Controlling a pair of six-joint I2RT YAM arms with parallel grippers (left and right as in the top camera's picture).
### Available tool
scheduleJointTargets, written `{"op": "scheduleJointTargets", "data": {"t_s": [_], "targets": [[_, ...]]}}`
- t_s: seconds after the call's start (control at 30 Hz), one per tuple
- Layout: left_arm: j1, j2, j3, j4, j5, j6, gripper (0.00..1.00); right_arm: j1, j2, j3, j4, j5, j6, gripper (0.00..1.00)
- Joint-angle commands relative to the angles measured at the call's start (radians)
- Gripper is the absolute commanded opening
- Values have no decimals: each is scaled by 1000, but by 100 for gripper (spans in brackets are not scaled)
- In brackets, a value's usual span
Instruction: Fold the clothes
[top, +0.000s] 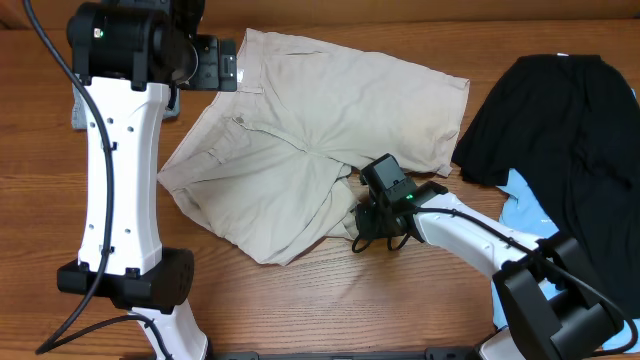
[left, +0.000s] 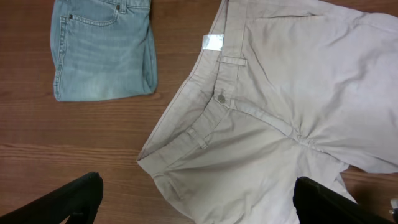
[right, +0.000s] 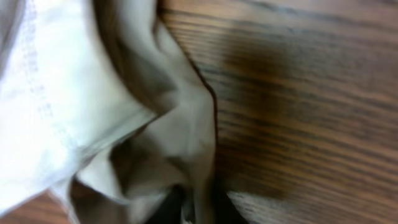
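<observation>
I'm pinching a leg edge of the beige shorts (top: 310, 150) with my right gripper (right: 198, 210), jaws closed on cloth. My left gripper (left: 199, 208) is hovering wide open above the waistband (left: 186, 118). The shorts are lying spread across the table (top: 300, 300).

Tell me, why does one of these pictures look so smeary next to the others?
Right wrist view: soft and out of focus, the beige shorts pressed close to the lens, a dark shadow on the table beside the fold. Left wrist view: sharp, evenly lit, denim shorts stitching crisp. Overhead view: clear, though the black garment shows little detail.
</observation>
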Motion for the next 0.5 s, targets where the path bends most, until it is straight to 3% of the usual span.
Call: {"op": "scheduleJointTargets", "data": {"t_s": [0.0,0.23,0.47], "targets": [[4,15,-14,8,-16,-10,100,-6,11,-3,-5,37,-1,4],[7,15,-14,12,-61,9,100,-145,-76,68,-164,32,19,4],[37,15,-14,17,-56,26,100,-385,-118,258,-444,32,-142,4]]}}
